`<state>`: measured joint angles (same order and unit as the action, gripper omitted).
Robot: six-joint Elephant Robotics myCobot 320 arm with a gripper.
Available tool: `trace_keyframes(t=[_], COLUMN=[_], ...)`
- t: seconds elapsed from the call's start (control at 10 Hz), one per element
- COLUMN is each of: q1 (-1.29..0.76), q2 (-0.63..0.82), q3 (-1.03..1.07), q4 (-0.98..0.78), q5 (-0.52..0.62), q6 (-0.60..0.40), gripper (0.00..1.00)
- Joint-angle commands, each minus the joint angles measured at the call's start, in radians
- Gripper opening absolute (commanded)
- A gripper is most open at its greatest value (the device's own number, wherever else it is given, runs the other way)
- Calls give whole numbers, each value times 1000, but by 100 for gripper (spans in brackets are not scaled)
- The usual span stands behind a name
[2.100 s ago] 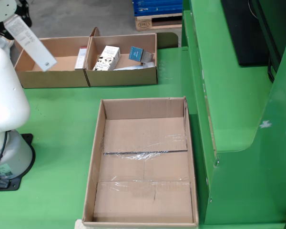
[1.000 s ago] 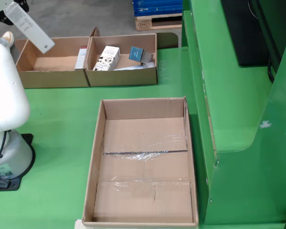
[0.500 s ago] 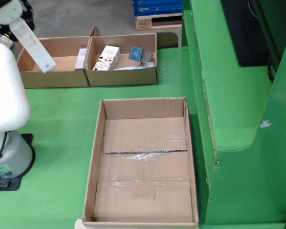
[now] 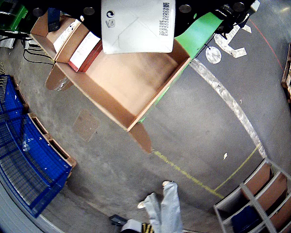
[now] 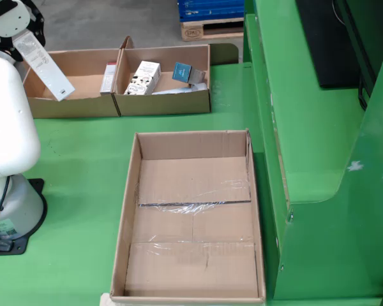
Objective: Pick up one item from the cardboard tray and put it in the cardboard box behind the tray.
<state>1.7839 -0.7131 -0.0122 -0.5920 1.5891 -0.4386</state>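
In the side view, my gripper (image 5: 20, 30) at the top left holds a long white box (image 5: 46, 67), tilted, in the air over the left compartment of the cardboard tray (image 5: 70, 105). No fingers show; the box hangs from the gripper. In the view that rides on the gripper, the white box (image 4: 138, 24) fills the top centre, above the left compartment of the tray. In the side view a large cardboard box (image 5: 195, 217) lies in front of the tray. A patterned white carton (image 5: 143, 76), a narrow box (image 5: 108, 76) and a blue item (image 5: 182, 70) remain in the tray.
The white arm base (image 5: 6, 191) stands at the left on the green table (image 5: 83, 159). A tall green wall (image 5: 319, 127) borders the right. The riding view shows blue cages (image 4: 19, 141), a person's legs (image 4: 160, 208) and shelving (image 4: 266, 199) on the floor.
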Motion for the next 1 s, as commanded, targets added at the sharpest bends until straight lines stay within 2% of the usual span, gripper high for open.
trace_keyframes(t=[0.0, 0.3, 0.9], q1=[40, 143, 202], q2=[37, 68, 82], q3=[12, 12, 12], q4=[-31, 43, 74], q5=[25, -8, -12], q6=[6, 46, 61], gripper=[0, 0, 0])
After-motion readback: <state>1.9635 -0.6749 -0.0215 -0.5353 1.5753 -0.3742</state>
